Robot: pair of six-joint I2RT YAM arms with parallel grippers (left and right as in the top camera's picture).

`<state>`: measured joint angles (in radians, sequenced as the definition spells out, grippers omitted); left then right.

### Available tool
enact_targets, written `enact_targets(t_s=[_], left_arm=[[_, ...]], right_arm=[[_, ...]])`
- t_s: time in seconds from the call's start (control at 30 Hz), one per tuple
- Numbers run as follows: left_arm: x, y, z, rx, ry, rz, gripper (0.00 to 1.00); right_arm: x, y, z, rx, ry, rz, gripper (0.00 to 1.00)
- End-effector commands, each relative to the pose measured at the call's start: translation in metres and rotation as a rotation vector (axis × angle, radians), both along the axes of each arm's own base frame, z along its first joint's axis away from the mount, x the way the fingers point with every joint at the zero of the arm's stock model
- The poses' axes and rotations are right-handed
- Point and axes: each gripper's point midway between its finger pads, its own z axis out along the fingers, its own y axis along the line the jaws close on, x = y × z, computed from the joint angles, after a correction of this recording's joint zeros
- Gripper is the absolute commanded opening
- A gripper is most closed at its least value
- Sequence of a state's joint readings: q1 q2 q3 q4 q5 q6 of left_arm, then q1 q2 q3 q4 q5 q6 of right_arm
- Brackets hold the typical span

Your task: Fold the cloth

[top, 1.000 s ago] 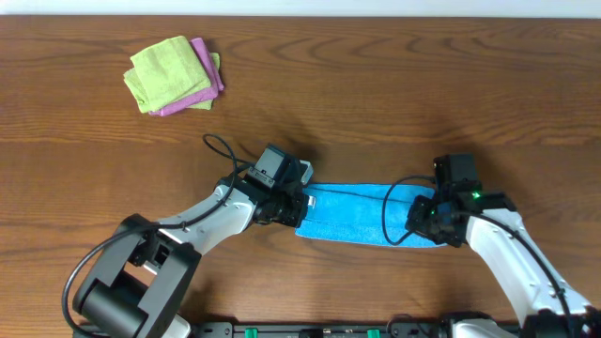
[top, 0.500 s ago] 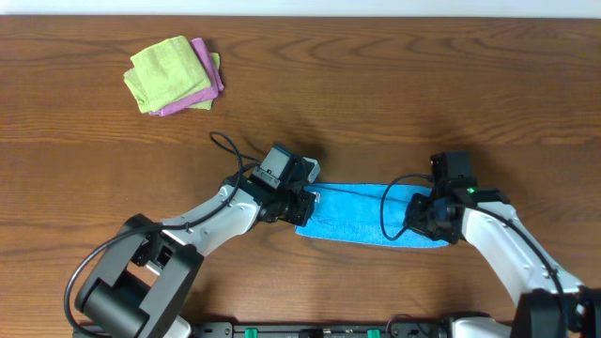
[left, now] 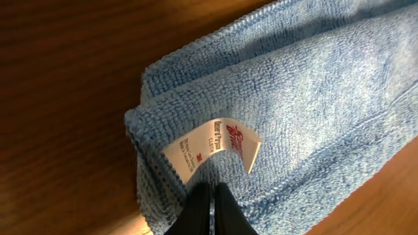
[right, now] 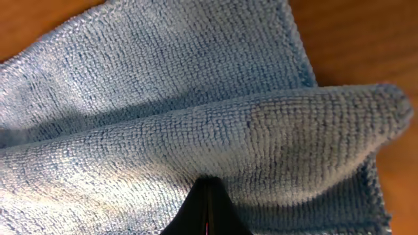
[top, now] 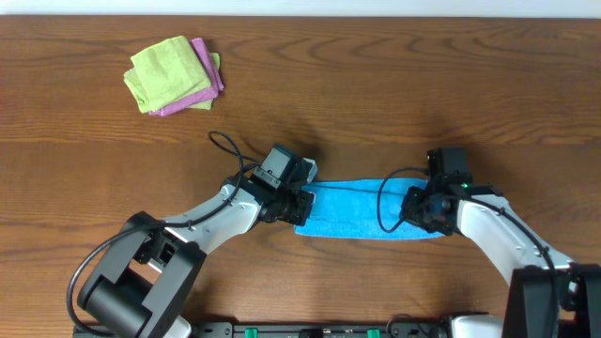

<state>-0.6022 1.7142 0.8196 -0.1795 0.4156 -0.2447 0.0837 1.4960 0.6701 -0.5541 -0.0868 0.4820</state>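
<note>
Bright blue microfibre cloth (top: 357,211) lies folded lengthwise, left tool (top: 304,203) clamping its nine o'clock end, right tool (top: 420,209) its three o'clock end; crosswise fold seemingly remains.

Both arms stretched low, wrists angled inward. Left gripper (top: 300,204) pinched tight, right gripper (top: 420,208) pinched tight too, each seemingly nipping the cloth (top: 362,208).

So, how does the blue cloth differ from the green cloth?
The blue cloth lies as a long strip; the green cloth is a folded square. The left gripper and right gripper pinch the blue cloth; the green cloth lies untouched on a pink cloth. Both are on the table.
</note>
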Motion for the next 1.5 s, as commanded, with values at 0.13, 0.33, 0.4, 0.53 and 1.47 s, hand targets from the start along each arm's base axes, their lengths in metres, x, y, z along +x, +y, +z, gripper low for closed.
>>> enact_targets(t_s=[0.13,0.33,0.4,0.53,1.47], left_arm=[[0.017,0.0,-0.011,0.059,0.006,0.031,0.06],[0.033,-0.008,-0.016,0.09,0.007,-0.006,0.06],[0.044,-0.007,-0.013,0.103,-0.014,0.006,0.06],[0.054,-0.001,-0.009,0.115,-0.036,0.014,0.06],[0.087,0.036,-0.006,0.192,-0.091,0.096,0.06]], right_arm=[[0.005,0.016,-0.007,0.028,-0.011,0.078,0.02],[0.017,0.032,0.002,0.031,-0.053,0.133,0.02],[0.024,0.033,0.006,0.031,-0.073,0.142,0.02],[0.035,0.035,0.007,0.03,-0.081,0.148,0.01],[0.088,0.04,-0.001,-0.009,-0.088,0.164,0.02]])
